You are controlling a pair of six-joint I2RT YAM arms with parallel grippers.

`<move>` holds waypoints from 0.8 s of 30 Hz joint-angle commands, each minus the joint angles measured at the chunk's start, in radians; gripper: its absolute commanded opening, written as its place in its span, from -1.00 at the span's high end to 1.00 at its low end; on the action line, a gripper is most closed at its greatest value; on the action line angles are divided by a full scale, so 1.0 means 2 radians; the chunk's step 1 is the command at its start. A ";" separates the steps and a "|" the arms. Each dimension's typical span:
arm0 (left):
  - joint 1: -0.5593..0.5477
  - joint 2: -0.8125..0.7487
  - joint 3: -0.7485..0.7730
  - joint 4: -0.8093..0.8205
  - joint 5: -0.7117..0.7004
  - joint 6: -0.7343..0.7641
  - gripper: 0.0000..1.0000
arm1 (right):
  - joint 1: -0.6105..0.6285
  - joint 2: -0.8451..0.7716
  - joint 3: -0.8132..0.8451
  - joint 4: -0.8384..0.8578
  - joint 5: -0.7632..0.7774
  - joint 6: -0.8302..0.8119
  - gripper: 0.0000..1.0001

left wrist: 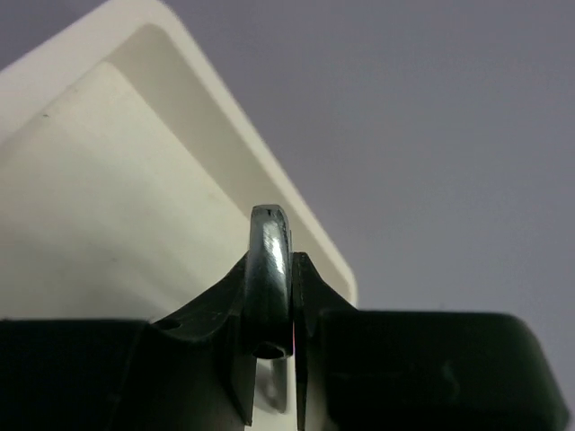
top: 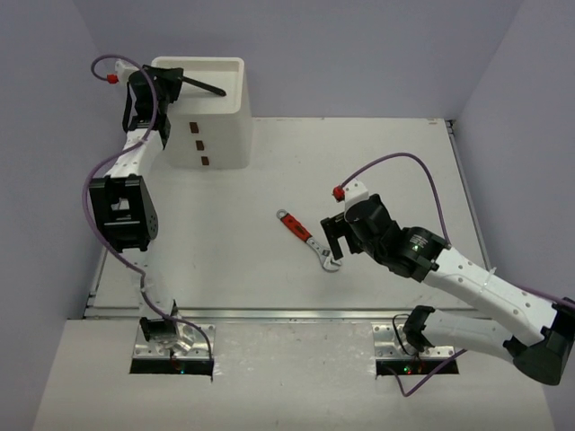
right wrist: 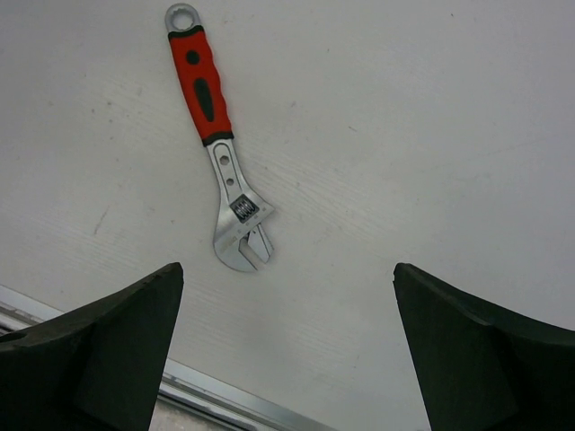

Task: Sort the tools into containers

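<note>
Left gripper (top: 171, 83) stands at the upper left of the top view, over the shallow tray (top: 235, 65) that crowns the white container unit (top: 225, 135). Its fingers (left wrist: 216, 314) are closed tight on a slim metal tool (top: 205, 87). In the left wrist view only a rounded silver edge of that tool (left wrist: 269, 260) shows between the pads, and its kind cannot be told. In the top view the tool reaches rightward from the gripper across the tray opening; whether it touches the tray floor cannot be told. The front wall of the unit carries three small dark handles (top: 199, 144) in a slanting row. The tray's far rim (left wrist: 225, 117) fills the upper left of the left wrist view. Right gripper (top: 332, 244) sits at centre right of the top view, well above the table (top: 395, 162), its jaws spread wide and holding nothing. A red-handled adjustable wrench (top: 301, 235) lies flat on the table, slanting from upper left to lower right. In the right wrist view the wrench (right wrist: 216, 126) lies with its ring end at the top of the frame. Its head points down toward the gap between the two fingers (right wrist: 99, 359), clear of both.
</note>
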 commanded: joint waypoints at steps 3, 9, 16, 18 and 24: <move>-0.002 0.102 0.134 0.059 0.008 0.028 1.00 | -0.002 -0.018 -0.023 -0.003 0.016 0.011 -0.98; -0.009 0.117 0.153 0.020 -0.041 0.041 0.71 | -0.002 -0.006 -0.016 -0.002 0.011 0.006 -0.98; -0.009 0.139 0.193 -0.061 -0.083 0.053 0.10 | -0.002 0.010 -0.011 -0.004 0.004 0.002 -0.98; -0.009 0.138 0.199 -0.080 -0.096 0.062 -0.19 | -0.002 0.008 -0.011 -0.005 0.004 0.001 -0.98; -0.009 0.156 0.271 -0.136 -0.131 0.120 -0.99 | -0.002 0.006 -0.010 -0.007 0.002 0.000 -0.98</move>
